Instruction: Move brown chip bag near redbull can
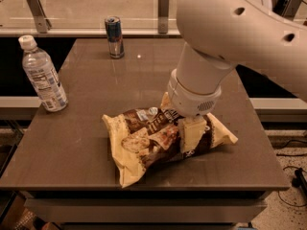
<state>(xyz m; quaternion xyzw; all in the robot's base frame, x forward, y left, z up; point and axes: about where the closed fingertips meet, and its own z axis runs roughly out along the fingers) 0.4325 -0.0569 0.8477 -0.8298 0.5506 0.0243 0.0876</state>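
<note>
The brown chip bag [148, 140] lies crumpled on the front half of the table, its cream ends pointing front-left and right. My gripper [186, 137] comes down from the big white arm onto the bag's right half. One cream finger [193, 134] shows in front of the bag, pressed into it; the other's tip shows behind the bag, just left of the wrist. The gripper is still closing on the bag, which rests on the table. The redbull can [114, 36] stands upright at the table's far edge, well apart from the bag, to its back left.
A clear water bottle [43, 74] with a white cap stands at the table's left edge. The brown table [96, 90] ends close in front of the bag. A glass rail with metal posts [163, 4] runs behind the table.
</note>
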